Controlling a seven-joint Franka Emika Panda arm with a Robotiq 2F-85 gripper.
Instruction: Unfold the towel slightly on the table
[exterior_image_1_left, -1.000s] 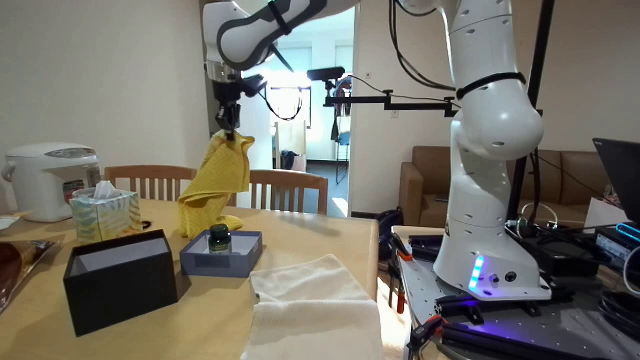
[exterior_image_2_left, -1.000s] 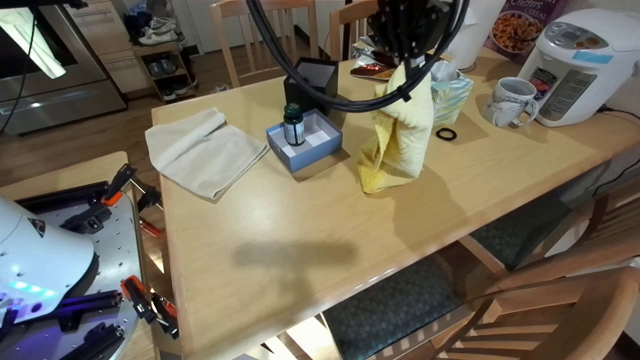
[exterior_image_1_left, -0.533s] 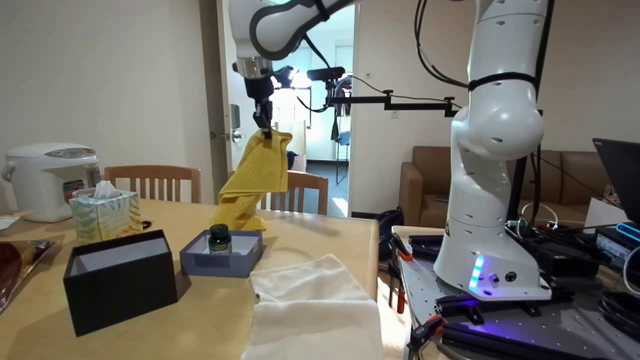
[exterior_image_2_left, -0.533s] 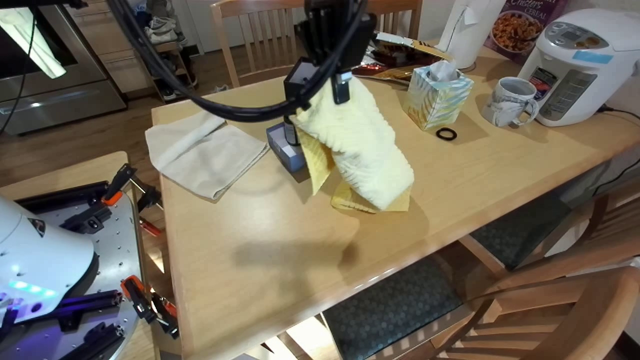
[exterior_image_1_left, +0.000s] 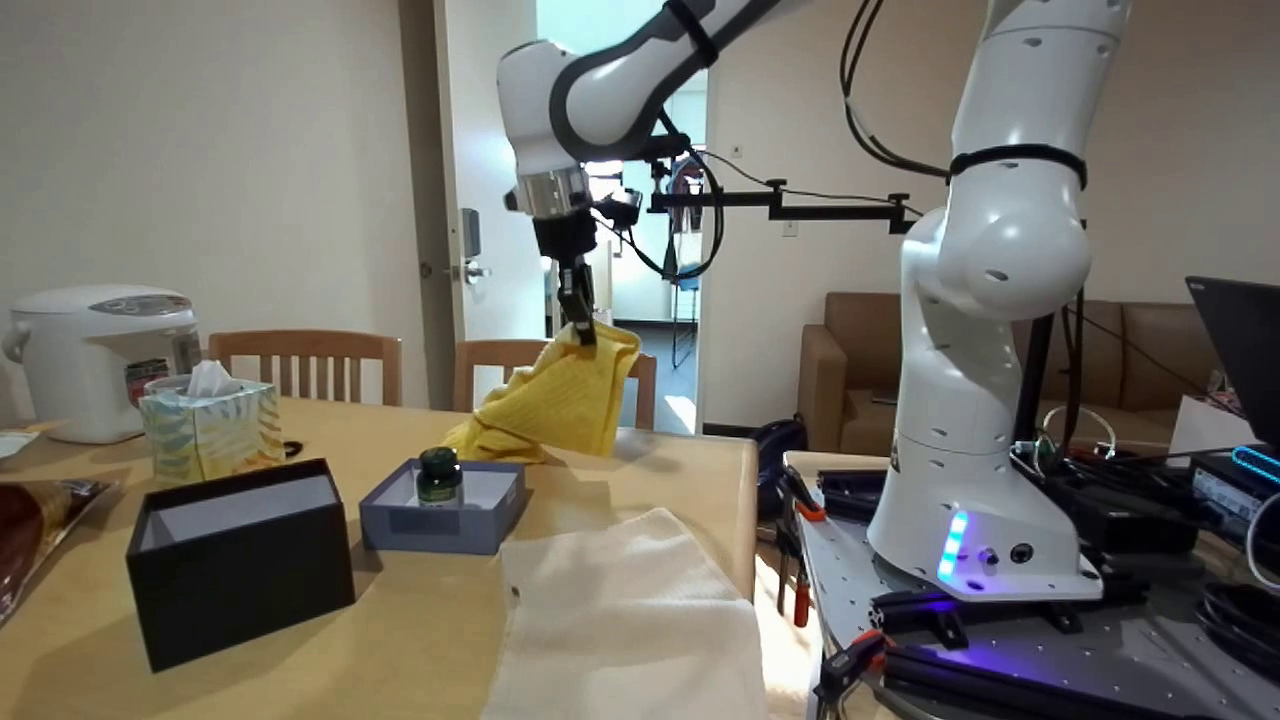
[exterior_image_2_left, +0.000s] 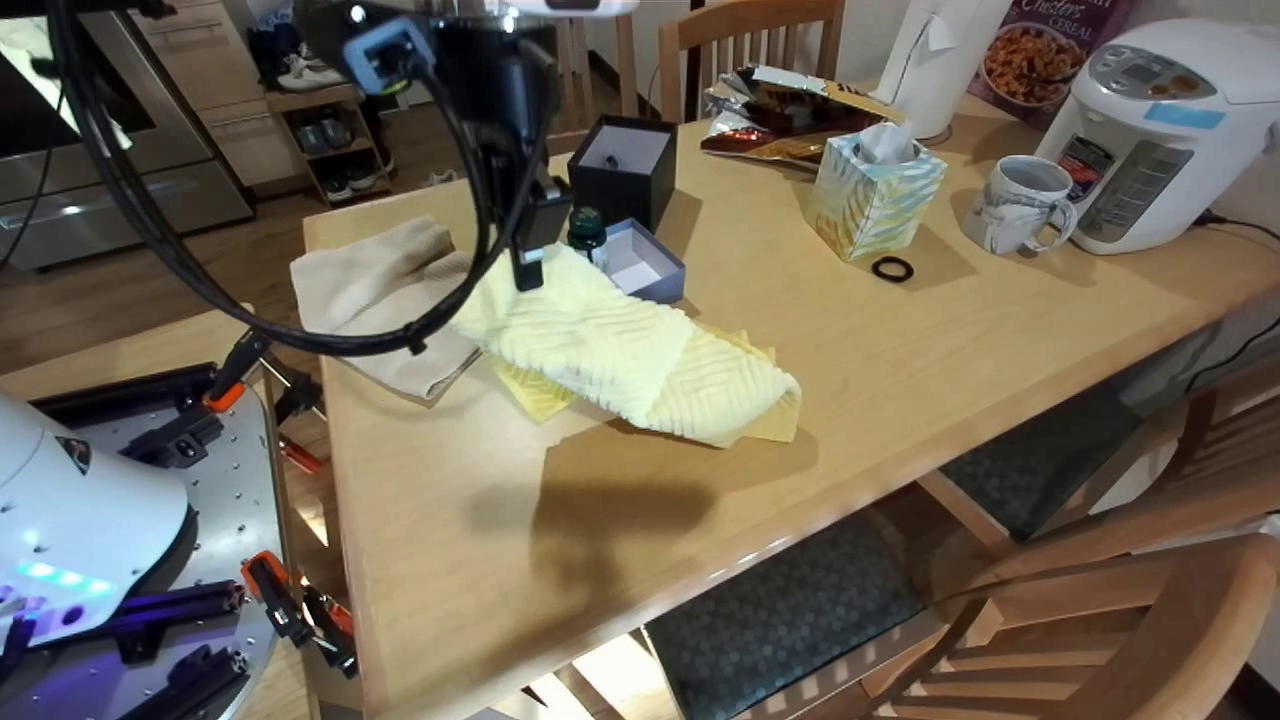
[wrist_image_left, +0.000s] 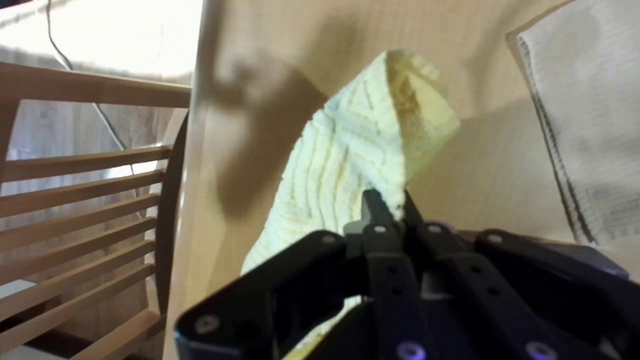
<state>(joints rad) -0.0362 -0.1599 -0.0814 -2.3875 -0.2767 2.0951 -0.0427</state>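
The yellow towel (exterior_image_2_left: 600, 340) hangs, its edge clamped in the end effector (wrist_image_left: 391, 202); the surface (exterior_image_2_left: 430, 600) leaves room nearer in an exterior view.

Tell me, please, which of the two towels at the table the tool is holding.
It's the yellow towel, pinched in the tool; the beige towel lies on the table, ungripped.

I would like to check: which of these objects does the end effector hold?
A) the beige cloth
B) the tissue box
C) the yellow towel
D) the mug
C, because the end effector pinches an edge of the yellow towel in the wrist view, and the towel drapes down from it in both exterior views.
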